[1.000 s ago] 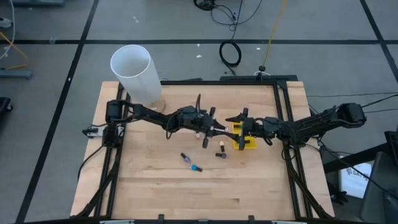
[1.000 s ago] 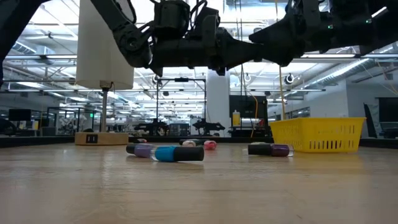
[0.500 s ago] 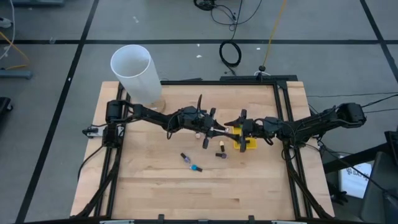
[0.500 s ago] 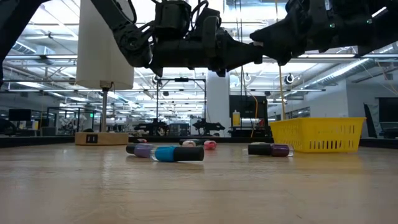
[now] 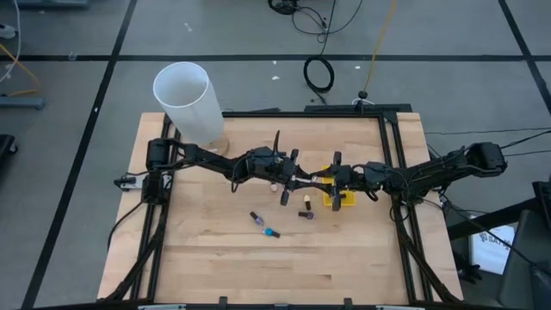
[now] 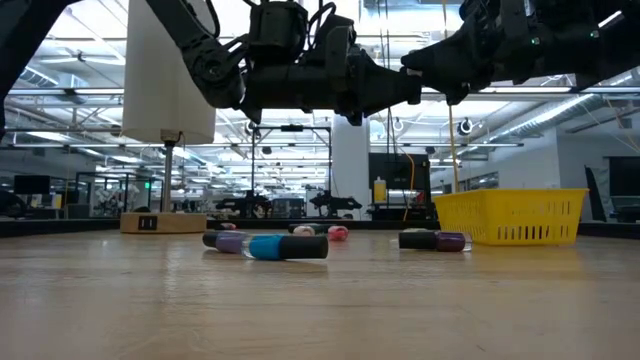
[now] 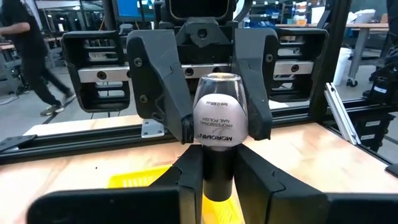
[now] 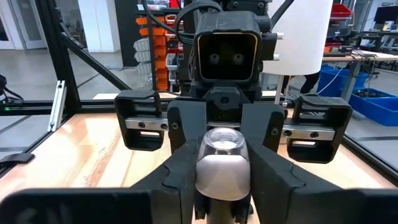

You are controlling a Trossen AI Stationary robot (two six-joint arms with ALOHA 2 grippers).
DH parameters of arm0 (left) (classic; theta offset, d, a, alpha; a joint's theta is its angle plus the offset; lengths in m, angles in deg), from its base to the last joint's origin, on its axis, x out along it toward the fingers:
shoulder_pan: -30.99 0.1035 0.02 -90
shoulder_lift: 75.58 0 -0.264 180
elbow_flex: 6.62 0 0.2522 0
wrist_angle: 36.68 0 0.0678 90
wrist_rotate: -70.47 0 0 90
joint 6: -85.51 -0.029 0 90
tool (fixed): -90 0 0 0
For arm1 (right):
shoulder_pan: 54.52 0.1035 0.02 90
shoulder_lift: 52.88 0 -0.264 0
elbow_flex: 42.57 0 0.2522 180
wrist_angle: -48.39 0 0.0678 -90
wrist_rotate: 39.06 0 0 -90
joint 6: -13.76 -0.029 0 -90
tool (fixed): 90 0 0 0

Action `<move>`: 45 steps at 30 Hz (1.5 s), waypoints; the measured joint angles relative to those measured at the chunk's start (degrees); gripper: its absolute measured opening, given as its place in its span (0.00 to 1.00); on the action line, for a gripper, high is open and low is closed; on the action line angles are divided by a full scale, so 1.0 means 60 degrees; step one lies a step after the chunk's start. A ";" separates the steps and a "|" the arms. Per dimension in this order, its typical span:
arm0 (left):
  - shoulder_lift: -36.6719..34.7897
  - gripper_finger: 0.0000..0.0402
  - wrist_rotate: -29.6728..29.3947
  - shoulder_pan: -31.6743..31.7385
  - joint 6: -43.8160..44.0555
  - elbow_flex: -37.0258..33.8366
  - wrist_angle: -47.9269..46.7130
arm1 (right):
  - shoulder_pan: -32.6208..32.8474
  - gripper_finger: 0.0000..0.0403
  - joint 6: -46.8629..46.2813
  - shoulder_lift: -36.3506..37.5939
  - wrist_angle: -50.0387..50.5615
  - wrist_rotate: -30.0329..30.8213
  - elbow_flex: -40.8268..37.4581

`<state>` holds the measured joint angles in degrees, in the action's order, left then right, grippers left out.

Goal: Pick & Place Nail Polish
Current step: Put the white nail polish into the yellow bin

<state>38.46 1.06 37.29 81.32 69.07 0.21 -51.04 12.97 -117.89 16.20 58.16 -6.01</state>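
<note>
The left claw (image 5: 299, 179) and right claw (image 5: 328, 181) meet tip to tip in the air above the middle of the tabletop (image 5: 215, 258), with one pale, silvery bottle (image 7: 221, 115) between them. In the left wrist view the left claw's fingers (image 7: 189, 177) press on either side of the bottle's dark cap, so it is narrow and holding the bottle. The right claw's fingers flank the rounded glass end and look to be touching it on both sides, so it too is narrow on the same bottle. The bottle is upside down, cap pointing down, well above the wood.

Just under the right claw sits the yellow bin (image 6: 515, 215), partly covered by that arm in the high view. Near the bin's corner a purple bottle (image 6: 433, 240) lies on its side. Further toward the front edge lie a teal bottle (image 6: 285, 247) and, just beside it, a second purple bottle (image 6: 228, 241). A pink bottle (image 6: 338, 233) lies behind them, below the left arm. The white cylinder (image 5: 185, 99) stands at the far left corner, well apart from the claws.
</note>
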 joint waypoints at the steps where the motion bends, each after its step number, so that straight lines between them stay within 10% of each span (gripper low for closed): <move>1: 0.0000 0.18 -0.0021 0.0000 0.0000 0.0000 0.0000 | 0.0000 0.26 0.0000 0.0000 0.0000 0.0000 0.0000; 9: -0.0007 0.23 -0.0894 -0.0047 0.1022 0.0000 -0.0084 | -0.0015 0.26 -0.0069 0.0000 0.0056 0.0113 0.0000; 22: -0.0007 0.71 -0.1514 -0.0164 0.1188 0.0000 -0.0270 | -0.0018 0.26 -0.0149 0.0351 0.0646 0.0120 0.0000; 32: -0.0034 0.82 -0.1475 -0.0189 0.1235 0.0000 -0.0374 | -0.0018 0.26 -0.0638 0.1625 0.2905 0.0598 0.0004; 45: -0.1752 0.82 -0.5535 -0.0189 0.0090 0.0000 -0.6502 | -0.0004 0.26 -0.2953 0.2216 0.7218 0.1290 0.0004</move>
<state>27.95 -32.15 36.16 81.86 69.07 -38.80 -51.06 -4.75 -104.60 59.51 65.90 -5.98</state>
